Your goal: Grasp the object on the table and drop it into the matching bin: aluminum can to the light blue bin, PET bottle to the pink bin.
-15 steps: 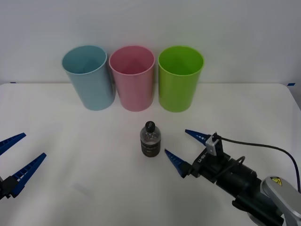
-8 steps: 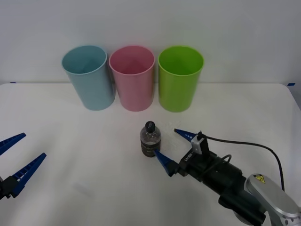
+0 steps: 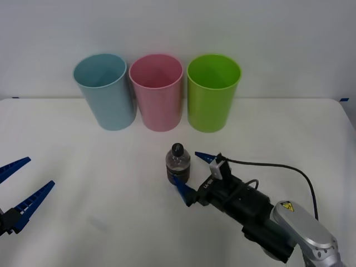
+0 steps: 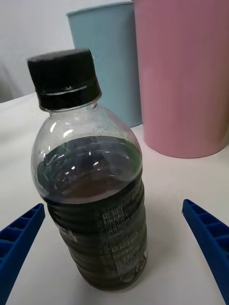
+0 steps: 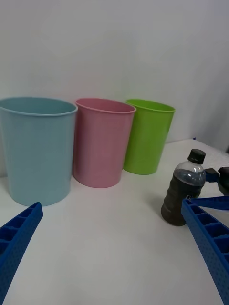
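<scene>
R gripper (image 3: 192, 169) is sitting spread wide around the PET bottle (image 3: 178, 165), nothing clamped yet; bottle is standing upright near the tabletop (image 3: 83, 167) centre, in front of the pink bin (image 3: 157, 92), w/ light blue bin (image 3: 105, 90) and lime green bin (image 3: 213, 92) flanking it along the far edge. Wrist cam is showing the bottle (image 4: 90, 181) off-centre btwn the fingers (image 4: 210, 238), closer to one. Risk: if jaws are closing from here, the near finger is hitting first and shoving or tipping the bottle before the other lands. Round body and sloshing dark liquid could let it roll away. A low grip on the ribbed section could let it pivot while lifting. L gripper (image 3: 16, 189) is idling, spread wide, by the left edge.
</scene>
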Controlling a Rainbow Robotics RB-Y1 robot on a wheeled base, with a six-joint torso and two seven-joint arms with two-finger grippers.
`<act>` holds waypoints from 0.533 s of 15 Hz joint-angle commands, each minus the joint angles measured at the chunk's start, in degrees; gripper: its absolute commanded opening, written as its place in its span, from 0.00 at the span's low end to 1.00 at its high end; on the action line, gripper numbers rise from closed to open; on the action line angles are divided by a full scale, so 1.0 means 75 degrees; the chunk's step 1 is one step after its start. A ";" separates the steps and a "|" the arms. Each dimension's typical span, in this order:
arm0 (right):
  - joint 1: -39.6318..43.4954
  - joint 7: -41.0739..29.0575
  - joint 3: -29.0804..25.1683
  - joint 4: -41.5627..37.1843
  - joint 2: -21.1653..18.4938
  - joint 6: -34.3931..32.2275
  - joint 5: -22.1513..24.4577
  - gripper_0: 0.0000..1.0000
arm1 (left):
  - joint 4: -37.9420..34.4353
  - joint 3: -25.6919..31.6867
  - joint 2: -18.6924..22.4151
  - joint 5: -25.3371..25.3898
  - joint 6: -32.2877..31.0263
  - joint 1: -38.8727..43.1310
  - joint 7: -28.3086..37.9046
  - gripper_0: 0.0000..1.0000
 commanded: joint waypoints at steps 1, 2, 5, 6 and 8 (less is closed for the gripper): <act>-0.0489 0.0050 -0.0046 0.0646 0.0317 -0.0093 0.0002 1.00 | 0.0000 0.0000 0.0000 0.0000 0.0000 0.0000 0.0000 1.00; -0.0547 0.0062 -0.0058 0.0716 0.0340 -0.0034 0.0002 1.00 | 0.0000 0.0000 0.0000 0.0000 0.0000 0.0000 0.0000 1.00; -0.0699 0.0097 -0.0058 0.0857 0.0446 0.0071 0.0002 1.00 | 0.0000 0.0000 0.0000 0.0000 0.0000 0.0000 0.0000 1.00; -0.0699 0.0109 -0.0070 0.0857 0.0469 0.0094 0.0002 1.00 | 0.0000 0.0000 0.0000 0.0000 0.0000 0.0000 0.0000 1.00; -0.0699 0.0109 -0.0070 0.0857 0.0481 0.0106 -0.0010 1.00 | 0.0000 0.0000 0.0000 0.0000 0.0000 0.0000 0.0000 1.00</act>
